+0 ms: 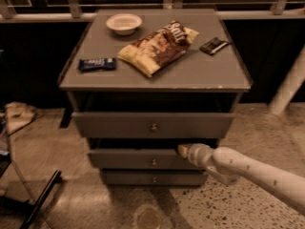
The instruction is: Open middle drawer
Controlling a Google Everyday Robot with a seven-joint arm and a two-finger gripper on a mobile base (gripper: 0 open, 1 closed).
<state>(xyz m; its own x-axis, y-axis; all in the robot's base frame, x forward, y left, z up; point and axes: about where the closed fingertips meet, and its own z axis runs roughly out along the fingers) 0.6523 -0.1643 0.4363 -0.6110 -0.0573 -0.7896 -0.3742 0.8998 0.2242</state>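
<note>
One tool [184, 150] | at middle drawer [133, 159] top edge | right of knob [154, 161]

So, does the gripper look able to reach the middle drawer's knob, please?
Probably yes: the gripper sits at the middle drawer's top edge, right of its knob, with nothing between.

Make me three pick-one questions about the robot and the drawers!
1. Where is the claw? A) on the cabinet top B) at the top edge of the middle drawer, right of its knob C) on the floor
2. How many drawer knobs show? A) one B) three C) five
3. How does the white bowl sit? A) upright B) upside down C) on its side
Answers: 1 B, the arm's tip meets that drawer's top edge; 2 B, one knob on each grey front; 3 A, its open rim faces up.
</note>
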